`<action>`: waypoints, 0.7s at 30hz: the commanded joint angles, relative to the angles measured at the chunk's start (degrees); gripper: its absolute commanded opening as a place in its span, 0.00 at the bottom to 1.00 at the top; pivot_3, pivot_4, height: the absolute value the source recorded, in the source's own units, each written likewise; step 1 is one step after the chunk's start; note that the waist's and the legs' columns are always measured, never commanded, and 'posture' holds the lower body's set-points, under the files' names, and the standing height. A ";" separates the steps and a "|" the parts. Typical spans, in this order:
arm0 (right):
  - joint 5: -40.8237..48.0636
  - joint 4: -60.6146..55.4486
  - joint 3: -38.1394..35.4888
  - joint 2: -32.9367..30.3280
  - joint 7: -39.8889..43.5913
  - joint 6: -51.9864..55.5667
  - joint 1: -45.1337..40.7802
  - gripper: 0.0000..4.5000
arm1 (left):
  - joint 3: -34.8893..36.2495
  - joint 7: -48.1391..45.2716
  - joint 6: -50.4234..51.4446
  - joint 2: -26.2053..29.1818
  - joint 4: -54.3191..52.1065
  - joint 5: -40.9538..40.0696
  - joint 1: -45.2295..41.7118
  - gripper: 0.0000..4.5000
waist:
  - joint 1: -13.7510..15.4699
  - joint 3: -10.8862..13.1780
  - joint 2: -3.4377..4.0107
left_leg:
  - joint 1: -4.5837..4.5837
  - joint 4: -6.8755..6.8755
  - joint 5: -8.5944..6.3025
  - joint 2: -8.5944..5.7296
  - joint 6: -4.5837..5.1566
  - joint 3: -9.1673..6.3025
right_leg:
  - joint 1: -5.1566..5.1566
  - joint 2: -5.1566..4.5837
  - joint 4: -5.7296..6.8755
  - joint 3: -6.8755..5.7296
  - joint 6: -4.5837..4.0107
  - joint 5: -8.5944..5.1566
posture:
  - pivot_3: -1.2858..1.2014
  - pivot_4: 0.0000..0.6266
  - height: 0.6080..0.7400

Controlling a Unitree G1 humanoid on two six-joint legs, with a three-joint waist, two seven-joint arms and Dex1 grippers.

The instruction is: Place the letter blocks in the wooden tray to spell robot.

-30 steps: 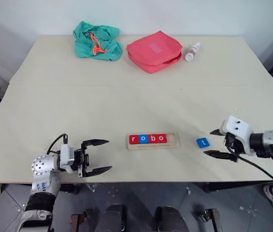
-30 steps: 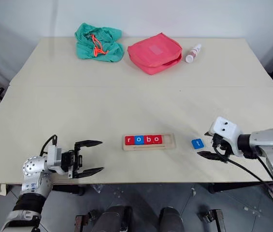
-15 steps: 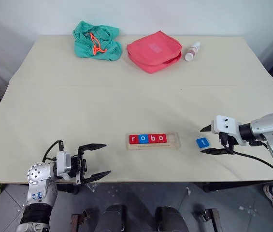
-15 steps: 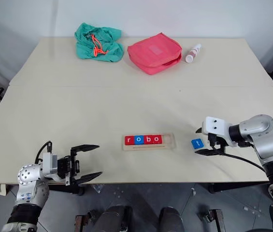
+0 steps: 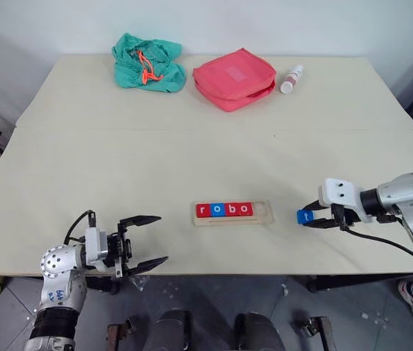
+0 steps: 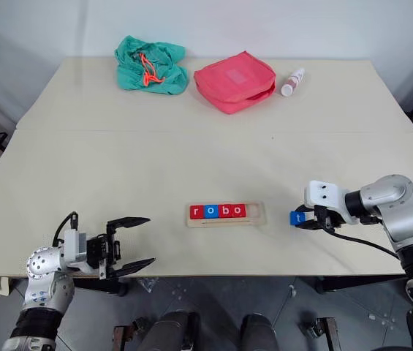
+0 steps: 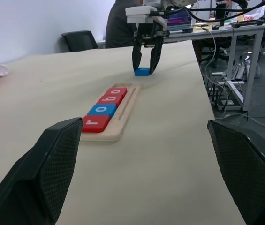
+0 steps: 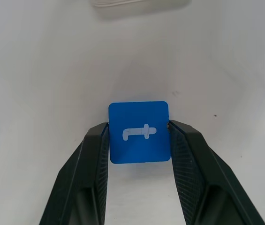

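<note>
My left fingers (image 5: 146,243) stand wide apart and hold nothing, hovering over the near edge of the desk (image 5: 118,168). My right fingers (image 8: 138,140) are drawn in narrow, one on each side of the blue t block (image 8: 139,131), their tips at its two opposite edges; the block is gripped between them. Just beyond that block, toward my left fingers, lies the wooden tray (image 5: 233,212) with four blocks (image 5: 224,210) reading r, o, b, o and a bare slot at the end nearest my right fingers.
</note>
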 commanded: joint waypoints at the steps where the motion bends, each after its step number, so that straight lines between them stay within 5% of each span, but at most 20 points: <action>1: 3.81 -6.74 -3.12 1.13 -1.58 9.82 -1.75 0.33 | 0.16 -0.80 -0.03 0.30 1.07 -0.24 -1.37 1.00 | -0.02 0.00 0.00 | 0.00 -0.01 0.00 0.00 0.00 0.00 | -0.02 0.00 0.00 0.00 0.00 0.00 | 0.52 0.24 1.00; 4: 8.80 -15.85 -3.52 3.63 -2.95 23.47 -4.36 0.33 | 0.03 -1.46 -0.04 0.04 2.31 -0.20 -2.80 1.00 | -0.24 0.04 0.07 | -0.03 -0.05 0.00 0.02 -0.01 0.02 | -0.10 0.01 0.01 0.01 0.00 0.00 | 0.52 0.24 1.00; 9: 10.63 -21.68 -1.65 6.12 -4.99 30.11 -5.64 0.33 | 0.18 -2.26 -0.15 -0.05 3.86 -0.01 -4.30 1.00 | 0.22 0.04 0.06 | -0.07 -0.08 -0.03 0.01 -0.05 -0.09 | -0.19 0.03 0.10 0.00 0.00 0.00 | 0.52 0.24 1.00; 21: 6.04 -13.56 3.56 10.38 -5.93 23.26 -7.79 0.33 | 1.06 -2.17 -0.11 0.77 2.46 -0.31 -3.08 1.00 | -0.17 0.04 0.06 | -0.16 -0.09 -0.03 -0.04 -0.05 -0.14 | -0.26 0.02 0.12 -0.04 0.00 0.00 | 0.52 0.24 1.00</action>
